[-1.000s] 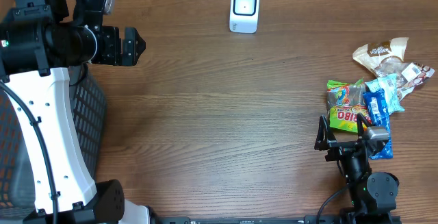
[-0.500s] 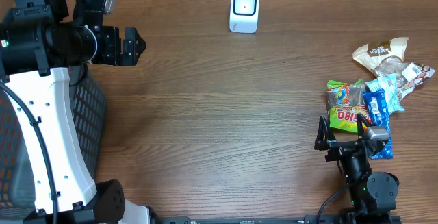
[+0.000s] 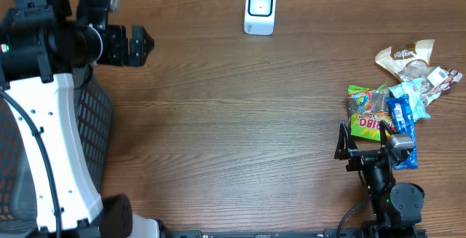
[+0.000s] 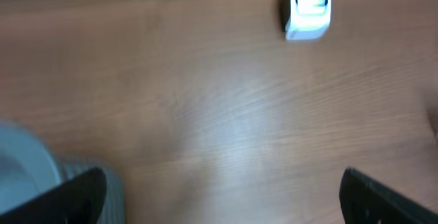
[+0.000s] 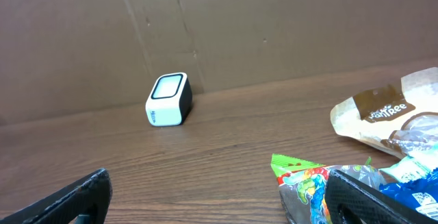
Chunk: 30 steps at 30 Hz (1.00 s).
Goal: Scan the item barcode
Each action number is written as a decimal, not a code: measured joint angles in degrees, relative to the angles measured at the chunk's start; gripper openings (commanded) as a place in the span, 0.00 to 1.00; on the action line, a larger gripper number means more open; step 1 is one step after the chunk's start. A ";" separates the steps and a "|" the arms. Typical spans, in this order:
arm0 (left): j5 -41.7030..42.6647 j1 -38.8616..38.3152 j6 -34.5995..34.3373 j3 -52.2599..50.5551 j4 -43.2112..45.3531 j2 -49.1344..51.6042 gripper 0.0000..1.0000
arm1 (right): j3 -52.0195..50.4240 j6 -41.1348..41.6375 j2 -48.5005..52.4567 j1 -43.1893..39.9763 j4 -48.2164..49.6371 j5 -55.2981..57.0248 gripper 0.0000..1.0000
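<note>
Snack bags (image 3: 399, 103): they lay in a heap on the right side of the desk (image 3: 233, 129), well apart from the scanner.
Green bag (image 3: 366, 119): it lay flat on the left side of the heap, with its bright candy print facing up.
Blue bag (image 3: 403, 125): it lay just beside the green bag, on its right, and touched it.
Tan bag (image 3: 405, 54): it was at the far end of the heap, all crinkled, with a brown label on it.
Scanner (image 3: 260, 9): the small white box stood near the far edge of the desk, about in the middle. Seen from the right wrist, it stood close to a brown cardboard wall (image 5: 274, 25).
Left pincer (image 3: 138, 45): its fingers were spread wide and it held nothing. It hung over the far left part of the desk, well apart from the snack bags.
Right pincer (image 3: 362, 142): its fingers were spread wide and it held nothing. It was well above the desk, at the near side of the green bag. From above, one finger crossed the bag's edge, but it did not touch.
Basket (image 3: 98, 121): a dark mesh basket sat at the left edge of the desk, partly hidden by the white arm (image 3: 51, 143).
</note>
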 measured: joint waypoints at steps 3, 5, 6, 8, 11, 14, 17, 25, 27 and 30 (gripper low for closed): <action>1.01 -0.02 0.00 -11.08 13.68 -6.75 1.00 | 0.00 -0.04 0.00 0.00 -0.07 0.00 1.00; 1.68 -0.15 0.04 -21.16 22.40 -13.60 1.00 | 0.00 -0.02 -0.02 0.00 -0.02 0.00 1.00; 1.73 -0.48 0.00 -29.59 31.89 -18.91 1.00 | 0.00 0.00 0.00 0.00 0.00 0.00 1.00; 2.08 -0.90 0.09 -38.73 38.62 -25.35 1.00 | 0.00 -0.04 0.00 0.00 -0.09 -0.04 1.00; 2.34 -2.03 1.55 -56.11 50.77 -37.53 1.00 | 0.00 -0.02 -0.02 0.00 0.00 0.00 1.00; 2.54 -3.26 2.86 -68.72 57.88 -46.84 0.99 | 0.00 -0.02 -0.07 0.00 0.02 -0.02 1.00; 2.62 -3.98 3.87 -80.72 63.52 -56.59 1.00 | 0.00 -0.02 -0.11 0.00 -0.04 0.00 1.00; 2.25 -4.26 4.52 -106.47 76.89 -77.94 1.00 | 0.00 0.00 -0.11 0.00 -0.04 -0.02 1.00; 1.86 -4.26 5.40 -111.14 78.86 -81.70 0.99 | 0.00 -0.02 -0.11 0.00 -0.07 0.00 1.00; 0.72 -4.26 6.49 -116.87 82.27 -85.99 0.99 | 0.00 0.02 -0.11 0.00 0.00 -0.02 1.00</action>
